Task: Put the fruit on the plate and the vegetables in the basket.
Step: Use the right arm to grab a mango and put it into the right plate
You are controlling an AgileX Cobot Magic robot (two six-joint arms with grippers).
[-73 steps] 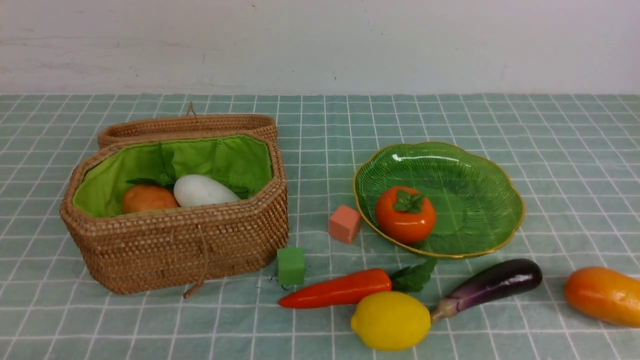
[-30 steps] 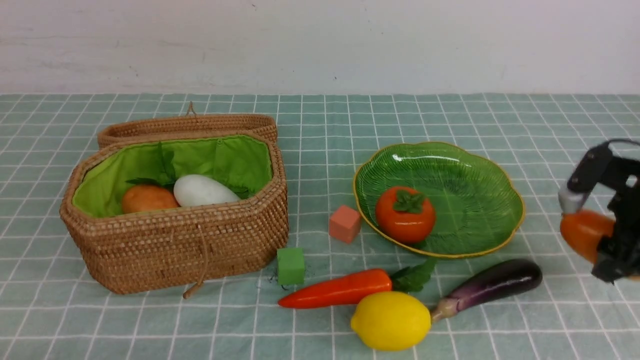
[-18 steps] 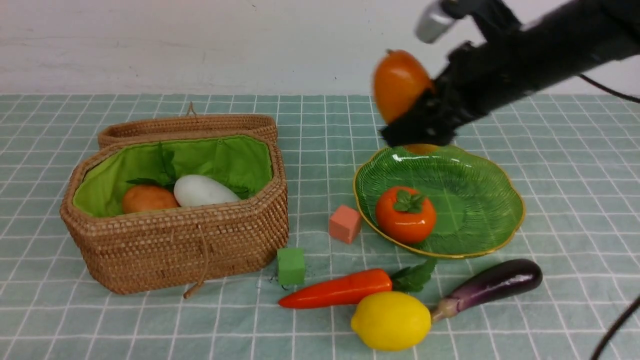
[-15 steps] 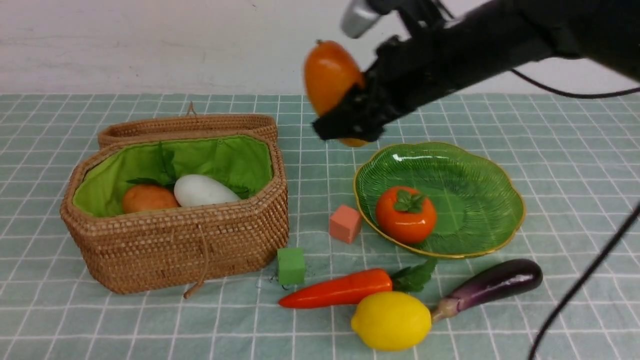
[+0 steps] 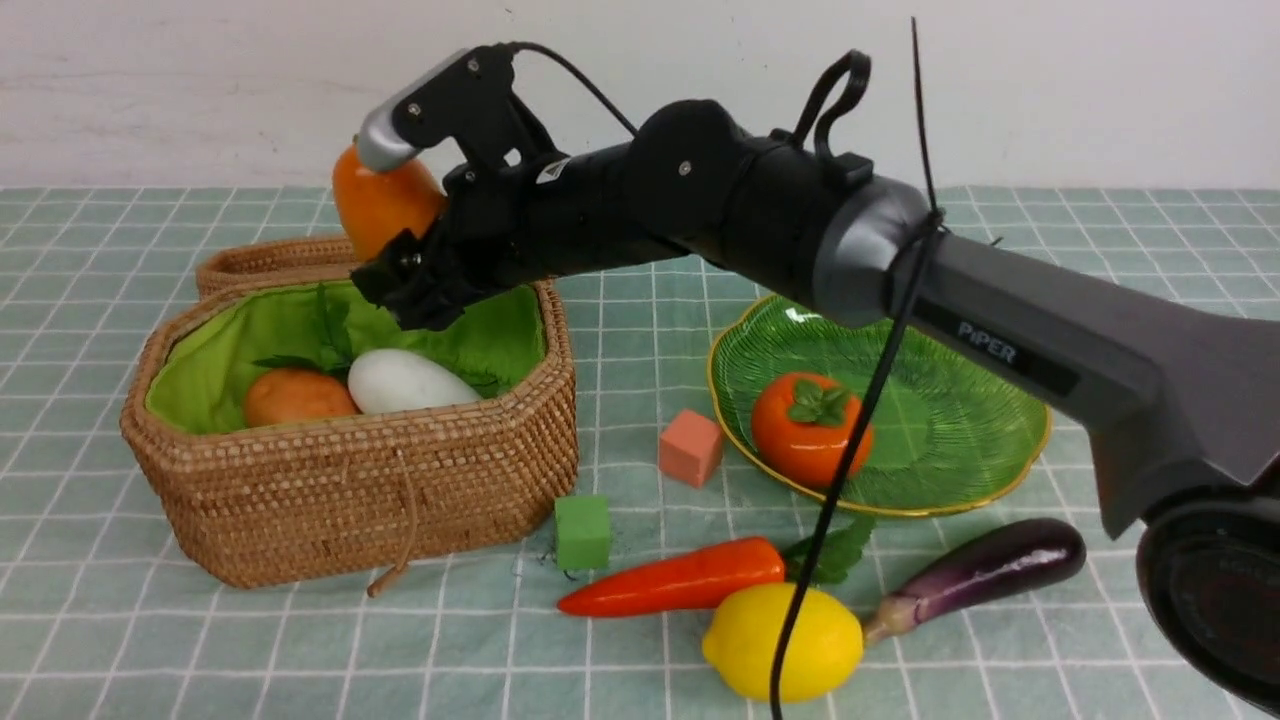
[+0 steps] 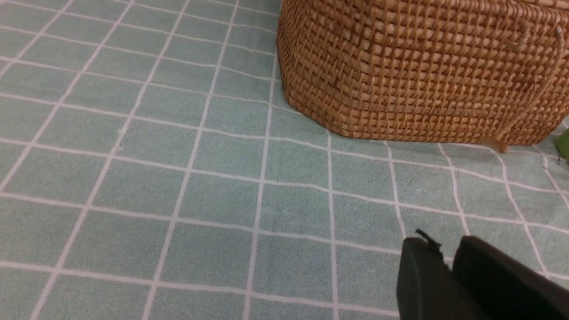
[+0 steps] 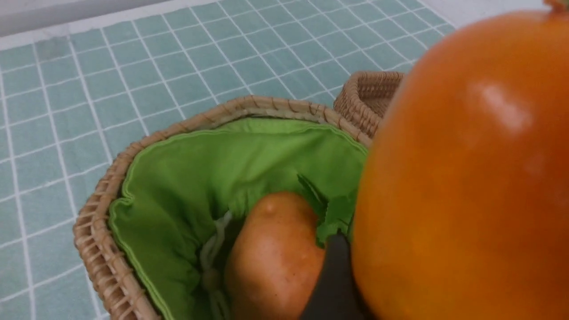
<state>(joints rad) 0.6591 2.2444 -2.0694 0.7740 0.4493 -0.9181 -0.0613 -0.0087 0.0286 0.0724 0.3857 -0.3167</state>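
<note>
My right gripper [image 5: 392,225] is shut on the orange-yellow mango [image 5: 385,200] and holds it in the air above the back of the open wicker basket [image 5: 350,490]. The mango [image 7: 466,178] fills the right side of the right wrist view, with one black finger [image 7: 333,275] against it. In the basket lie a brown potato [image 5: 295,397] and a white radish [image 5: 405,380]. The round orange-red fruit [image 5: 810,428] sits on the green plate [image 5: 950,420]. Carrot [image 5: 670,580], lemon [image 5: 770,640] and eggplant [image 5: 985,570] lie on the cloth in front. My left gripper [image 6: 444,249] is shut and empty, low beside the basket [image 6: 422,66].
A salmon-pink cube [image 5: 689,447] and a green cube [image 5: 582,531] stand between basket and plate. The basket's woven lid [image 5: 270,258] lies open behind it. My right arm [image 5: 900,270] and its cable stretch across above the plate. A checked green cloth covers the table.
My right arm lifted the mango off the cloth at the far right and swept it left, past the plate, until it came over the basket. Everything else stayed put.
</note>
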